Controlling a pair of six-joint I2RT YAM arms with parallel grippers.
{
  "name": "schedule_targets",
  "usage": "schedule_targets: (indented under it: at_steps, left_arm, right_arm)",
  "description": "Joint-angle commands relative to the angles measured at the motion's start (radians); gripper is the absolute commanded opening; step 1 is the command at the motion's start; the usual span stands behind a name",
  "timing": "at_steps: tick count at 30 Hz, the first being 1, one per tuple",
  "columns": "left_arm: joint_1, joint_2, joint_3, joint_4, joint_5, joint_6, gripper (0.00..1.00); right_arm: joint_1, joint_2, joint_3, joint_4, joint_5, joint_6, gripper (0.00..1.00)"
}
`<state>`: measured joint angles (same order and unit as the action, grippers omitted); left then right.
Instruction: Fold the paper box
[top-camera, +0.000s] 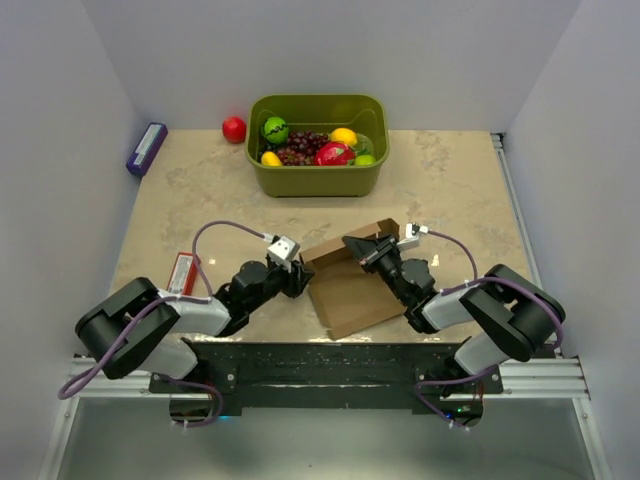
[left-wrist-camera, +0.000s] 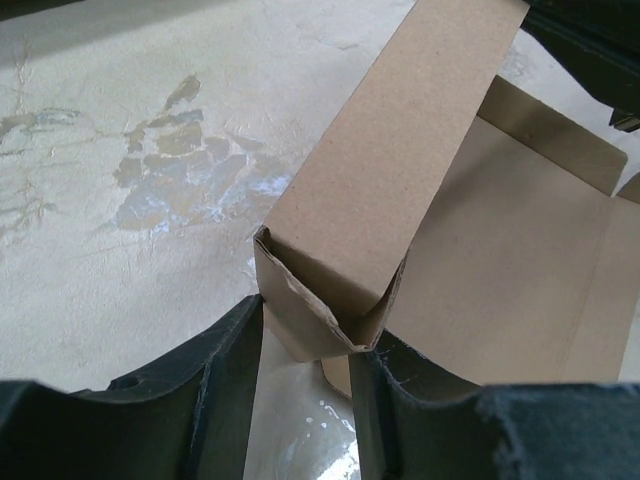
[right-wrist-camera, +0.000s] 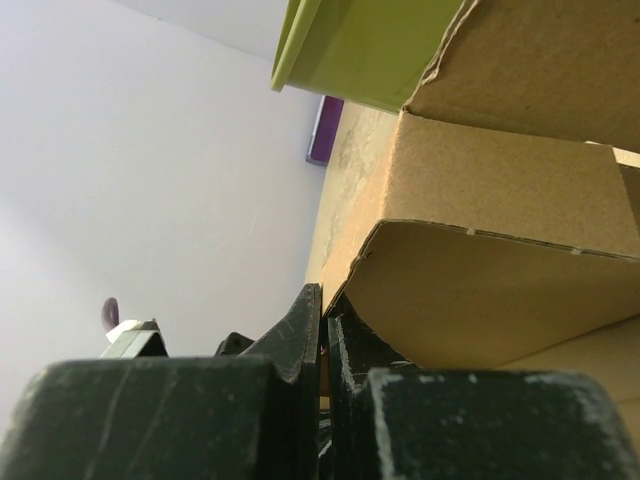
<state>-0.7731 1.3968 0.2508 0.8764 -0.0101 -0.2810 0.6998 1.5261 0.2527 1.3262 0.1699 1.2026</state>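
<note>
Directly ahead of the left gripper (left-wrist-camera: 308, 335), between its fingertips, sits the near end of a raised side wall of the paper box (top-camera: 350, 290). The jaws stand part open and straddle that folded corner. The cardboard lies against or just beside each finger, but a firm pinch is not evident.

The wall's long axis runs away from this hand, forward and to its right, towards the other arm. The flat base panel of the blank lies on the table (top-camera: 450, 190) to the right of the hand, beyond the wall.

At the far end of the same wall, the right gripper (right-wrist-camera: 322, 305) is closed tight. A thin edge of cardboard is nipped between its fingers, and the folded wall rises just ahead and to the right of them.

Assessment: the box lies between the two hands, each at one end of the same wall, and both are equally close to it. The right hand anchors its end. The coming move appears to rest with the left hand, which would need to close squarely across the wall's thickness, not along its length. Risk: the corner is already creased and may crush or slip sideways out of the jaws.
</note>
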Motion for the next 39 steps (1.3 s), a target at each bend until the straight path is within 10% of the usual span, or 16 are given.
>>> schedule_targets:
  at_steps: [1, 15, 30, 39]
  left_arm:
    - [-0.041, 0.047, 0.051, 0.032, -0.089, -0.024, 0.43]
    - [-0.13, 0.142, 0.174, -0.071, -0.286, -0.106, 0.38]
    - [-0.14, 0.117, 0.219, -0.226, -0.488, -0.112, 0.0]
    - [-0.054, 0.094, 0.297, -0.413, -0.317, -0.054, 0.0]
  right_arm:
    - [0.006, 0.008, -0.02, -0.004, 0.023, -0.044, 0.0]
    - [0.007, 0.0, -0.038, -0.025, 0.048, -0.021, 0.0]
    - [0.01, -0.223, 0.006, -0.376, 0.126, -0.061, 0.01]
    - [0.009, -0.495, 0.261, -0.995, 0.132, -0.32, 0.67]
